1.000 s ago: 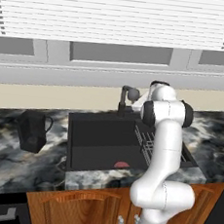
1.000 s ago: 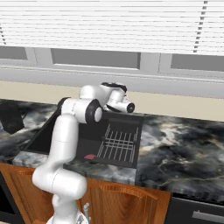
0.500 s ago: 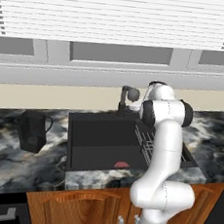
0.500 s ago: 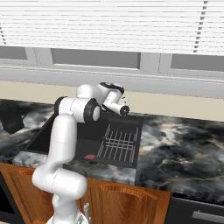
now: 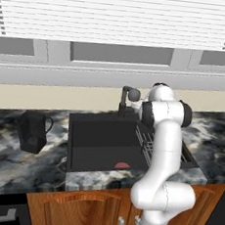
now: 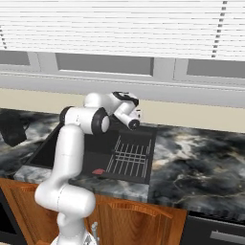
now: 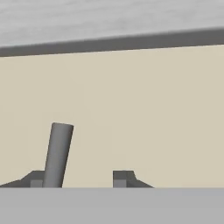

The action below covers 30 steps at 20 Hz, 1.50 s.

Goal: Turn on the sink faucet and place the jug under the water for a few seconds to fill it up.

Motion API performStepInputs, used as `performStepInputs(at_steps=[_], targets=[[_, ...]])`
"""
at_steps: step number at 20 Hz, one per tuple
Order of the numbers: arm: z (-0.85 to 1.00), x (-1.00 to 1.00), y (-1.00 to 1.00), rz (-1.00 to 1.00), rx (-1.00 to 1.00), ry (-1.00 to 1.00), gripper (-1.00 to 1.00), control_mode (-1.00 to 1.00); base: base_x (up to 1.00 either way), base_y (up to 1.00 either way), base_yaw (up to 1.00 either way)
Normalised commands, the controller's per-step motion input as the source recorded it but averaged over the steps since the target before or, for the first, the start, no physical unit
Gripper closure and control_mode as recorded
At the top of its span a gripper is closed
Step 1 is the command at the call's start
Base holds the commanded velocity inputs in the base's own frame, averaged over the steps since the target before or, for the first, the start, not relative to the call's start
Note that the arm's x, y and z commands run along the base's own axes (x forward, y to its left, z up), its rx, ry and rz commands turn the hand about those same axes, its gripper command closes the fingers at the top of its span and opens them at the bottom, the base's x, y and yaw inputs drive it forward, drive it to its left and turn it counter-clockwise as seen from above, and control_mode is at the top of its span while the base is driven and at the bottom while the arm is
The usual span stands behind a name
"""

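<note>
Gripper [image 7: 78,178] at faucet [image 5: 128,99] behind sink [image 5: 106,143], jaws spread, lever [image 7: 57,155] just inside one finger. Jug [image 5: 33,131] on counter [image 5: 11,163], well apart.

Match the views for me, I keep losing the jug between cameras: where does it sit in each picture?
Left base view: the jug stands on the marbled counter at middle left, apart from the sink, to the sink's left.
Right base view: the jug is at the far left edge, partly cut off.
Hand view: this camera faces the beige wall, away from the jug's counter.
Shared landmark: the black sink, right of the jug in both base views.
</note>
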Motion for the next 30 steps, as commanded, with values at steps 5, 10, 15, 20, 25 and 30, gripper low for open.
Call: performStepInputs(at_steps=[5,10,15,20,25,30], targets=[[-0.36,0.02,-0.77,-0.14,0.12,0.05,1.0,-1.0,0.0,0.0,0.0],[-0.47,0.0,-0.86,-0.14,0.15,0.1,1.0,-1.0,0.0,0.0,0.0],[-0.54,0.0,-1.0,-0.08,0.17,0.09,1.0,-1.0,0.0,0.0,0.0],[-0.59,0.0,-1.0,-0.06,0.16,0.07,1.0,-1.0,0.0,0.0,0.0],[-0.61,0.0,-1.0,-0.07,0.16,0.07,1.0,-1.0,0.0,0.0,0.0],[-0.67,0.0,-0.88,-0.08,0.18,0.05,1.0,-1.0,0.0,0.0,0.0]])
